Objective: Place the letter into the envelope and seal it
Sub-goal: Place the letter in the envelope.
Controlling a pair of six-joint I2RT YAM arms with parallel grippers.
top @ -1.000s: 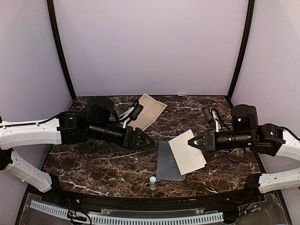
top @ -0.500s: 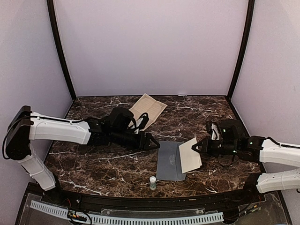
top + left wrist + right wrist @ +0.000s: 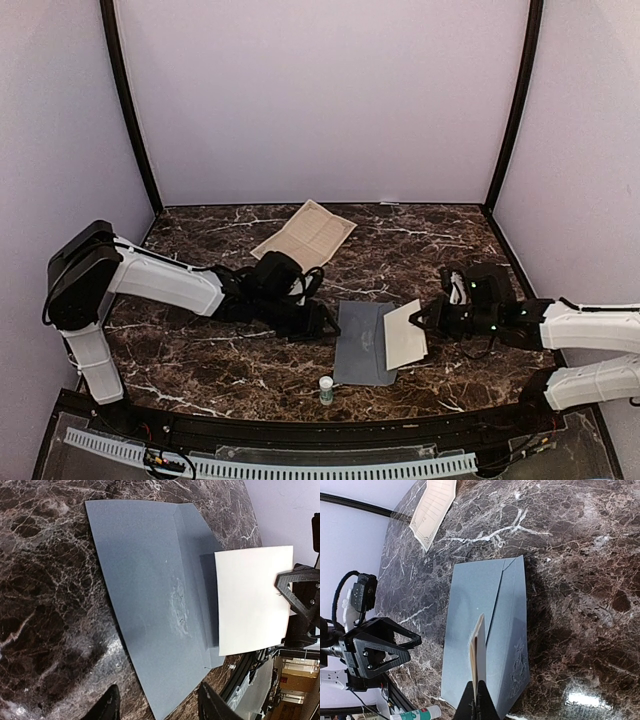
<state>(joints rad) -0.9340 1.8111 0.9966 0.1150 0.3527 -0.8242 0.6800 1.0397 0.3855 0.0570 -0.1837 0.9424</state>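
Item: envelope [image 3: 360, 345], slate-grey, lay flat on the marble tabletop [image 3: 200, 370] between the two arms, with its flap folded open toward the right arm. Item: letter [image 3: 405, 333], a white sheet, was pinched by its far edge in the right tool [image 3: 420, 318], which was clenched on it. The sheet's free edge reached over the open flap and appeared to be lifted slightly off the paper, judging by the shadow beneath it. Item: left tool [image 3: 322, 322] was low at the envelope's left edge, fingers apart and grasping nothing. Whether it touched the paper could not be told. Sundries: a tan printed sheet [image 3: 305, 235] at the back and a small white tube [image 3: 326, 389] at the near edge, both apart from the work. Step in hand, as judged: feeding the letter into the pocket. Handling notes: the left tool should pin or lift the envelope's upper layer so the mouth opens. The right should keep the sheet low, nearly flat and square to the fold line, and slide it leftward slowly. A skewed corner would probably catch or push the light envelope along the slick stone.
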